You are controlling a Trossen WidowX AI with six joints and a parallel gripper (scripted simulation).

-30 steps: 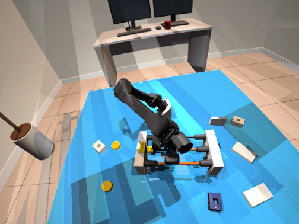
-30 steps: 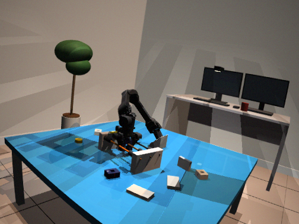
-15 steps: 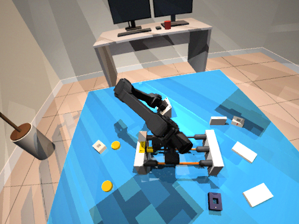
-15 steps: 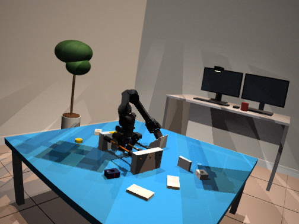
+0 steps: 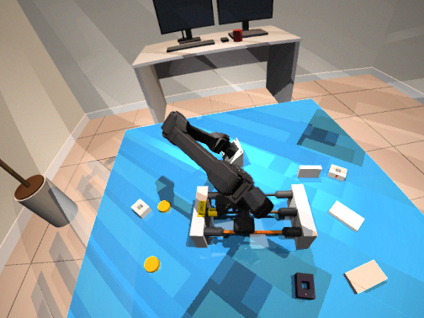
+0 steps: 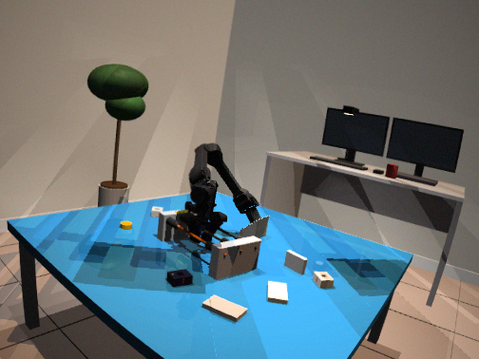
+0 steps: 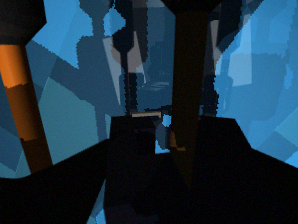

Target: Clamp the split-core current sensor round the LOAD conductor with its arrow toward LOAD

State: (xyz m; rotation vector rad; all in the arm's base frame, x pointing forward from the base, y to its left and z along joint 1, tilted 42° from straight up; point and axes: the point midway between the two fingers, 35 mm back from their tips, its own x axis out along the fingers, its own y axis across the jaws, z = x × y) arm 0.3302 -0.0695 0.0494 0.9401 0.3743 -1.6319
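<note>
A fixture of two white end blocks (image 5: 199, 225) (image 5: 305, 210) (image 6: 235, 256) holds three conductors side by side. The front one (image 5: 269, 231) (image 6: 189, 233) (image 7: 20, 100) is orange. My gripper (image 5: 241, 217) (image 6: 200, 222) (image 7: 171, 146) reaches down among them at mid-span and is shut on the dark split-core current sensor (image 5: 243, 227) (image 7: 142, 145). In the wrist view a brownish conductor (image 7: 187, 95) runs through the sensor between my fingers. A yellow label (image 5: 202, 208) sits on the left block; I cannot read it. I cannot see the sensor's arrow or its latch.
A black square part (image 5: 304, 286) (image 6: 180, 277) lies in front of the fixture. Two yellow discs (image 5: 164, 206) (image 5: 151, 264) and a small white block (image 5: 140, 208) lie to the left. Several white blocks (image 5: 310, 171) (image 5: 346, 215) (image 5: 365, 276) lie to the right. A white stand (image 5: 236, 153) is behind.
</note>
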